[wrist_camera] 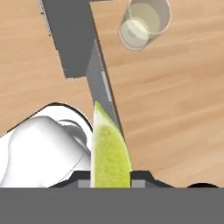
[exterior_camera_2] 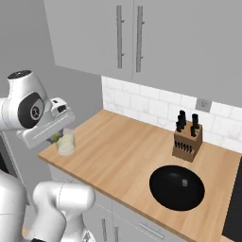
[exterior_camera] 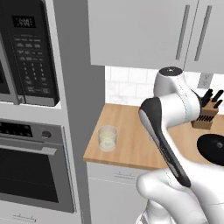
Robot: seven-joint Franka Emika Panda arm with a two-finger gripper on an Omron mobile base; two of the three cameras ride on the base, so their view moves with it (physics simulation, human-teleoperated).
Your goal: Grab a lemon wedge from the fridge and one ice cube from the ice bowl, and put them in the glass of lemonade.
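We see our jaws clamped on a yellow-green lemon wedge (wrist_camera: 109,151) above the light wooden bench (wrist_camera: 175,100); a clear glass tumbler of pale lemonade (wrist_camera: 143,22) stands upright, well apart.

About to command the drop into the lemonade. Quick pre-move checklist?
1. Lemon wedge held in the pincer: ok.
2. Glass of lemonade upright on the wooden counter: ok.
3. Glass mouth unobstructed: ok.
4. Wedge directly above the glass: not ok; in the hand view the glass sits far off toward the top edge.
5. Clear of the knife block and black pan: ok.
6. Height above the glass rim: cannot tell.
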